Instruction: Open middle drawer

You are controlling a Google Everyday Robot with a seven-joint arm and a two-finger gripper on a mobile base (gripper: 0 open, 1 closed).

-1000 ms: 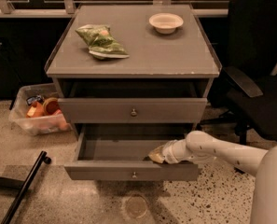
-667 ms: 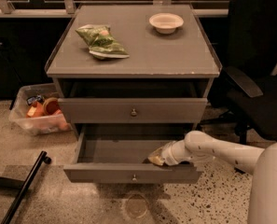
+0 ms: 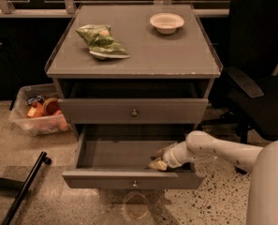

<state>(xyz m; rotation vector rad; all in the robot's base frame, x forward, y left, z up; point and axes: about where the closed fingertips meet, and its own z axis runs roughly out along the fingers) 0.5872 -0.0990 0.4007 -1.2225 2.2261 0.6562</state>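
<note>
The middle drawer [image 3: 134,183] is a grey, shallow drawer with a small round knob. It stands pulled out from the cabinet, and its inside looks bare. My gripper [image 3: 159,159] reaches in from the right on a white arm [image 3: 213,149]. It sits inside the drawer at the right, just behind the front panel. The upper drawer [image 3: 134,112] above it is shut. The lowest drawer is hidden under the pulled-out one.
On the cabinet top [image 3: 176,55] lie a green snack bag [image 3: 101,41] and a white bowl [image 3: 166,22]. A clear bin [image 3: 38,114] of items stands on the floor at left. A black office chair [image 3: 260,78] is at right and a black bar [image 3: 24,191] lies at the lower left.
</note>
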